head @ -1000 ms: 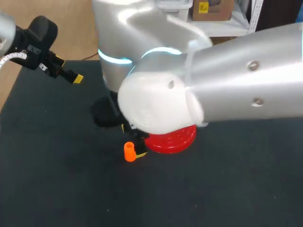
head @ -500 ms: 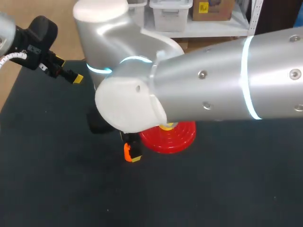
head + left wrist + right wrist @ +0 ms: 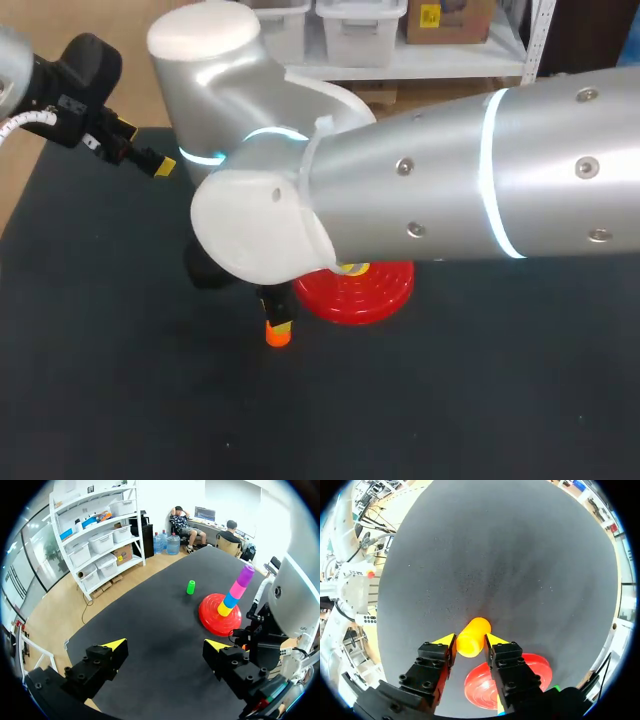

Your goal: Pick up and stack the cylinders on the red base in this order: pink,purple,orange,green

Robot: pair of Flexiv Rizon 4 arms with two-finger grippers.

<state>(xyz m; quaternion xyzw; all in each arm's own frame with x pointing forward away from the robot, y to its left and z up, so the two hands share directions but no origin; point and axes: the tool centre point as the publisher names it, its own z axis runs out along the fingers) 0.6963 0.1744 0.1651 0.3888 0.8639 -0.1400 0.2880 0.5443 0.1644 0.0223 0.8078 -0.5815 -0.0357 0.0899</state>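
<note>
Orange cylinder [image 3: 472,637]: on the table [image 3: 100,400], just beside the red base [image 3: 212,620] on its front-left side. It looks upright, but the right arm hides most of it in the head view.
Right gripper [image 3: 469,641]: straddles the orange cylinder with a yellow tip against each side. I read it as clamped on, with the cylinder's foot apparently on the table, not lifted.
Left gripper [image 3: 166,647]: fingers spread wide with nothing between them, parked over the table's far-left corner, well apart from the work.
Stack [image 3: 236,590]: on the base, from the bottom: yellow, blue, pink, purple. It stands upright.
Green cylinder [image 3: 190,587]: upright on the table beyond the base, apart from it.
Step (judgement): grasp of orange. Pink and purple are already on; orange goes next, green last.
Handling (judgement): small hard plastic, so light and stiff and not fragile. The smooth curved wall could slip or twist under a loose pinch.
Hold point: across the diameter at about mid-height, centred in the pads, leaving the lower end free to seat on purple.
Risk: the stack is tall and narrow, so an off-axis approach or side contact could knock it over. Come in from above, aligned with the purple top.
</note>
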